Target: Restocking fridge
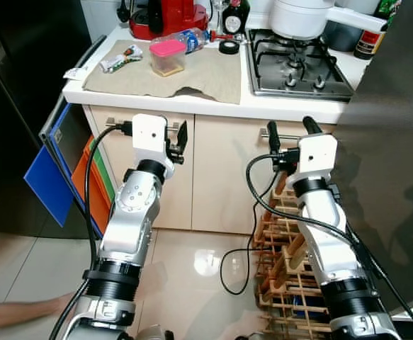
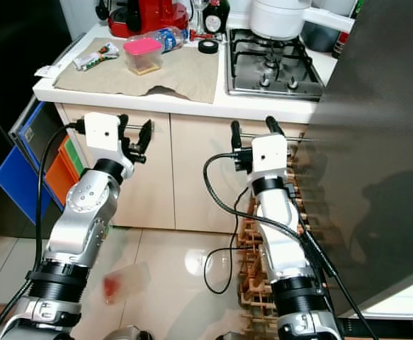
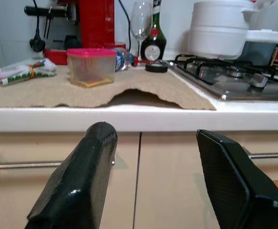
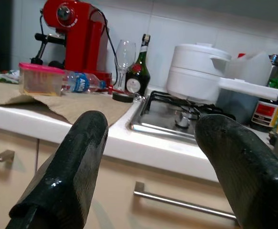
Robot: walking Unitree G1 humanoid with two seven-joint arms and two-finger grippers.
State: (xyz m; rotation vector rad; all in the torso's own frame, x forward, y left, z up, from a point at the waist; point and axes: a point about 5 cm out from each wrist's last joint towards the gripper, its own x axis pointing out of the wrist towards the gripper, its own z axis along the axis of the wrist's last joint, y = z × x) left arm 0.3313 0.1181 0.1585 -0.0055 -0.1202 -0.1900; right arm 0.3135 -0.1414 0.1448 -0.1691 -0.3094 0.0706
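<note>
Nothing restocked yet as far as we can judge: both end effectors are empty and the food sits untouched on the desk. Nearest to us, both silver arms are raised with forearms angled up and forward, wrists level with the cabinet fronts below the desk edge. Our left end effector (image 1: 175, 142) has its fingers spread wide with nothing between them, pointing at the drawer handle under the cloth; our right end effector (image 1: 291, 134) is also wide open and empty, fingers pointing up in front of the cabinet handle (image 4: 181, 202). A wooden rack (image 1: 284, 255) stands on the floor by the right arm, and a dark fridge door (image 2: 376, 156) fills the right side, apparently swung open. Further out, on the beige cloth (image 1: 192, 71) covering the desk (image 1: 213, 106), sits the pink-lidded container (image 1: 167, 58), well apart from both end effectors, with a water bottle (image 1: 185, 39) lying just behind it and a wrapped packet (image 1: 121, 58) to its left. Beyond these are a red coffee machine (image 1: 167, 15), a wine glass (image 4: 125, 55), a dark bottle (image 4: 139, 71), a tape roll (image 1: 228, 47), and the hob (image 1: 298, 67) carrying a white pot (image 1: 305, 15). Left to do, we judge: reach up, grasp an item, carry it into the fridge.
</note>
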